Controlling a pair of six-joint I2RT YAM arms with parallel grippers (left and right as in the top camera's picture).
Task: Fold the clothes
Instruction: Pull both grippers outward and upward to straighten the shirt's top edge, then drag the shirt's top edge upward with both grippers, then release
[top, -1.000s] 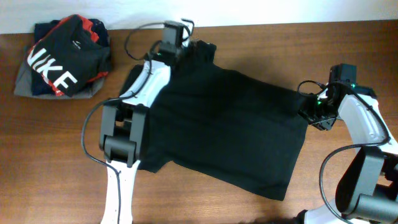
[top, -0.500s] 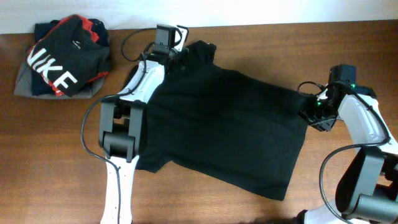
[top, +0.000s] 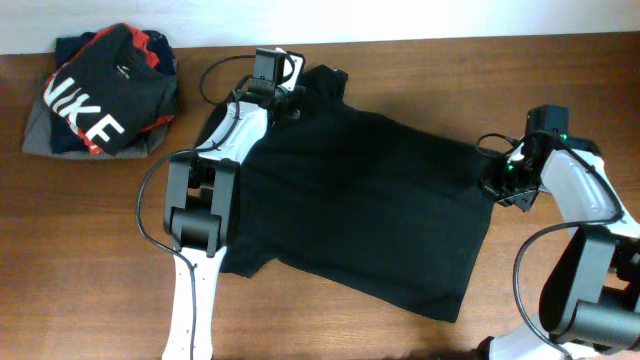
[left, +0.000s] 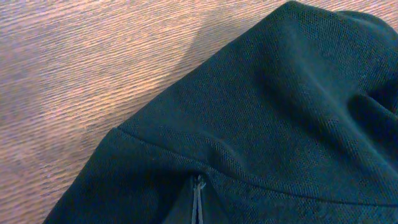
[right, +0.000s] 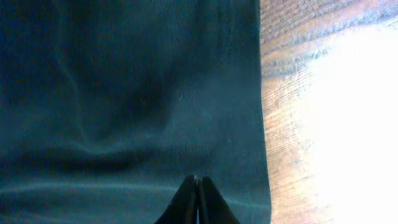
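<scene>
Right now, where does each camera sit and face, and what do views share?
Overhead: above the table, facing down on the black T-shirt; left arm and right arm show.
Left wrist: close over shirt seam and table, facing down; left hand closed at bottom.
Right wrist: close over shirt edge and table; right hand closed at bottom.
Shared: all show the T-shirt.

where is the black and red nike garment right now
Overhead view: the folded black-and-red garment with white NIKE letters sits at the far left of the wooden table, on a folded grey garment, left of the plain black T-shirt.
</scene>
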